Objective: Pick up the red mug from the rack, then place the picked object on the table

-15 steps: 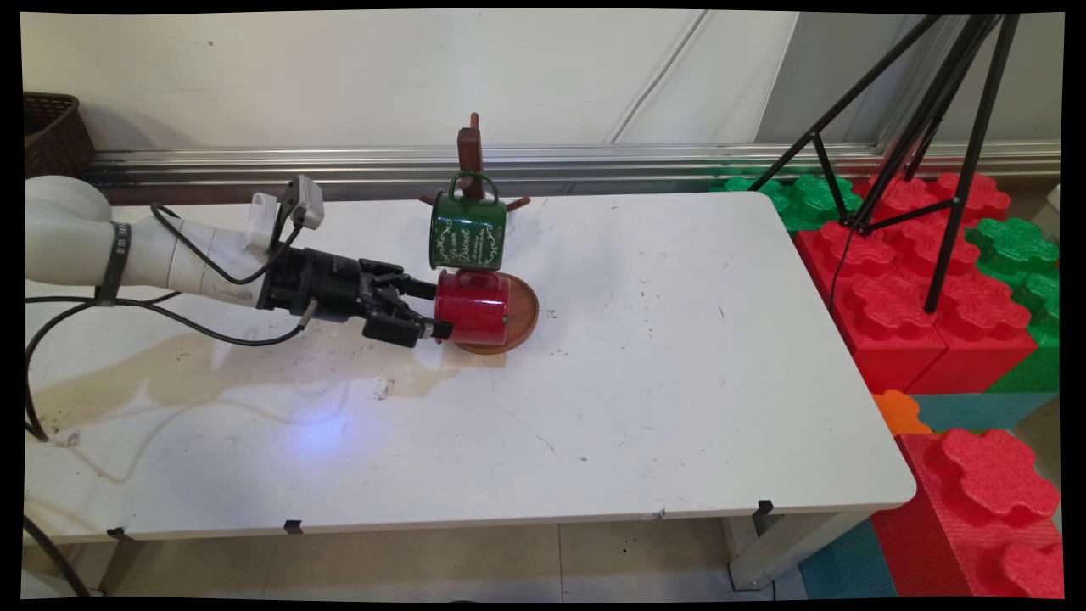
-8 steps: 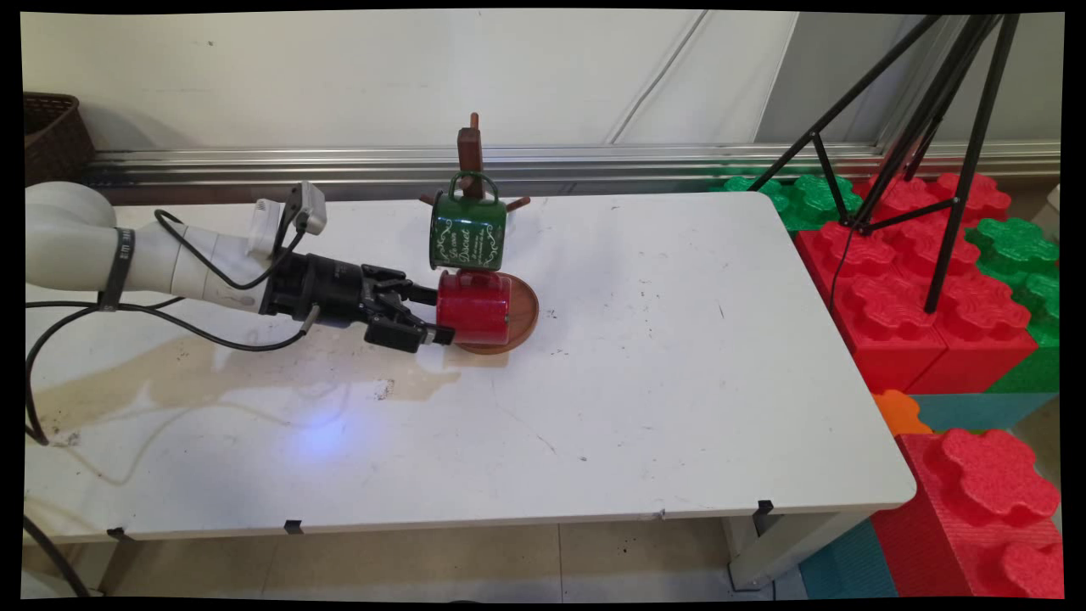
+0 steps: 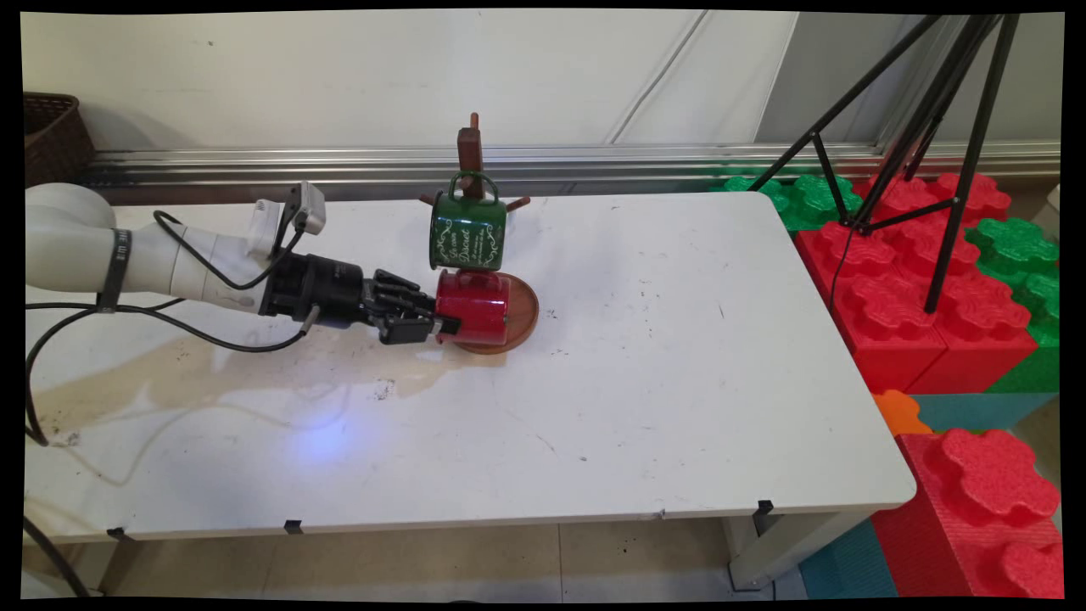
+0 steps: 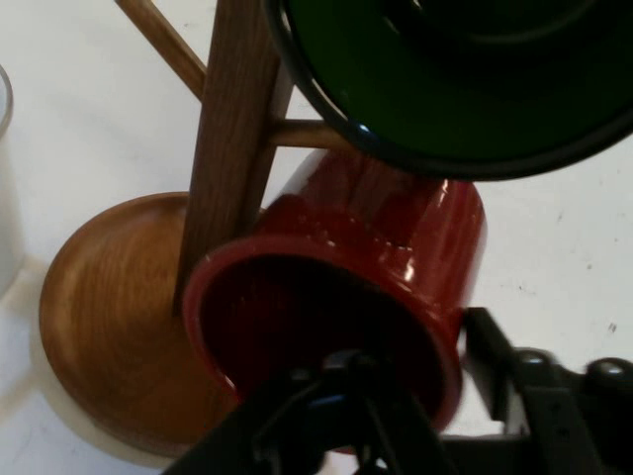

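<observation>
Since a second ago our gripper (image 3: pixel 443 321) has narrowed its jaws onto the red mug's (image 3: pixel 473 307) rim, one finger inside. We see it hanging sideways on the wooden mug tree, under the hanging green mug (image 3: pixel 467 231), above the white surface (image 3: pixel 645 373).

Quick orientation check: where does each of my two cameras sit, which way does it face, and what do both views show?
Main view: fixed above the table's near side, looking across the white table to the wall; arm and gripper enter from the left.
Hand view: on the hand, looking along the gripper into the red mug's mouth.
Shared: red mug, green mug, wooden mug stand.
</observation>
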Available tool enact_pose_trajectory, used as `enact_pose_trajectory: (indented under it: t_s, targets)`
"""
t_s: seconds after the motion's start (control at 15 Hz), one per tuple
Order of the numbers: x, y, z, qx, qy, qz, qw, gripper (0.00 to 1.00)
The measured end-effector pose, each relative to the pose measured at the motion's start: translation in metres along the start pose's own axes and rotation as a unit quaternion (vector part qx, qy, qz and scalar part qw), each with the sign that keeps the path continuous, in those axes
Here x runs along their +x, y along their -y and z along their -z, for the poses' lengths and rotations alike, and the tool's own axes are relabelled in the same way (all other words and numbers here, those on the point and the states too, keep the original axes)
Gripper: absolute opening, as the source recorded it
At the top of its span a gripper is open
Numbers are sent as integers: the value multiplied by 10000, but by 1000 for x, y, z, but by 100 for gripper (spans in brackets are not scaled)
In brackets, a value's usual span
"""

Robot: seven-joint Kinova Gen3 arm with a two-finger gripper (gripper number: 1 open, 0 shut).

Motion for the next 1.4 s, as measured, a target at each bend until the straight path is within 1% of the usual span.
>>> enact_pose_trajectory:
  t_s: [0.33,1.07,1.27,1.4]
  targets:
    - [0,-3,2,-69,1,44,10000,0]
    - [4,-16,11,-369,-28,138,9992,0]
    - [4,-20,15,-455,24,119,9989,0]
    - [3,-23,19,-492,102,70,9987,0]
